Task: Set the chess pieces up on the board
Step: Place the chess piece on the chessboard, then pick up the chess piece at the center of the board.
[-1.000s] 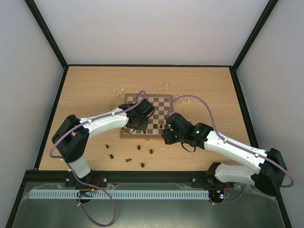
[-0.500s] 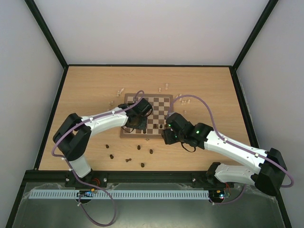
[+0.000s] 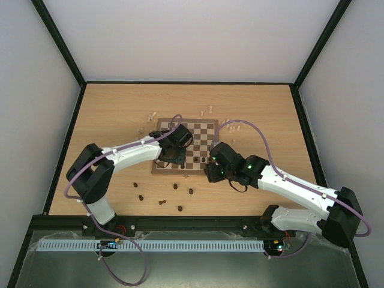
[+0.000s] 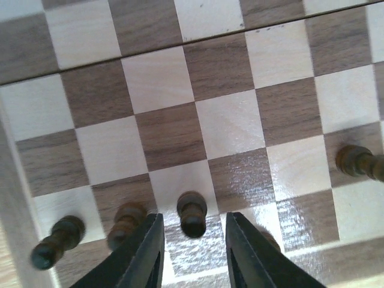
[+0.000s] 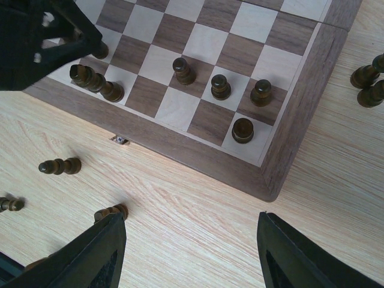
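The board (image 3: 201,129) lies mid-table. My left gripper (image 3: 173,157) hovers over its near-left rows. In the left wrist view it (image 4: 193,223) is open, and a dark pawn (image 4: 192,213) stands on a cream square between the fingertips, with a gap on each side. More dark pieces (image 4: 125,219) stand beside it. My right gripper (image 3: 209,174) is wide open and empty (image 5: 191,219) over bare table just off the board's near-right corner (image 5: 273,180). Several dark pieces (image 5: 242,129) stand on the board's near squares.
Dark pieces lie loose on the table in front of the board (image 3: 174,186) (image 5: 59,166) and right of it (image 5: 366,77). Pale pieces (image 3: 207,111) are scattered behind and beside the board. The left arm's black gripper body (image 5: 42,36) shows in the right wrist view.
My left gripper has shifted slightly left and toward the near edge of the board. The right arm has not moved.
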Available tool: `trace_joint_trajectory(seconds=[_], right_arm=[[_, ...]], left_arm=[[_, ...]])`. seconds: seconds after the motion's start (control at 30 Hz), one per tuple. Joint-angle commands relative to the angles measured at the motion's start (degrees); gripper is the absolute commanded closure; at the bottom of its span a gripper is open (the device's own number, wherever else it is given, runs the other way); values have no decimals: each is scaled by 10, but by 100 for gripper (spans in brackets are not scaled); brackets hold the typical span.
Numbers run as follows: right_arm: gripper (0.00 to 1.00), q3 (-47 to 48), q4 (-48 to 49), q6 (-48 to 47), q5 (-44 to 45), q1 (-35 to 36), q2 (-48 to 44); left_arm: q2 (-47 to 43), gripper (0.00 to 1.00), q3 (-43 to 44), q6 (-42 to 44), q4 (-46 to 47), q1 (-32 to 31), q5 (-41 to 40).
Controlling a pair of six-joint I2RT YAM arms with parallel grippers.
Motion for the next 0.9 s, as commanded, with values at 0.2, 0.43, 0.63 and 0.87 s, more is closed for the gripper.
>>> trace_joint_trajectory(seconds=[0.2,0.43,0.63,0.87], right_arm=[[37,-9,-5,-2,1,-3,-10],[37,-10,2,-11,-28,-3,-14],[37,-10,7,-20,-65,-2,-20],[37,-15,12,-24,-90,-2,-40]], left_arm=[[-214,50,-69,-57,-84,17,-40],[-280,46,-180,-128,-100,66,-46],[-306,44,-233,-200,-71,84,-47],[-330,39,-328,-248,-14,124,-39]])
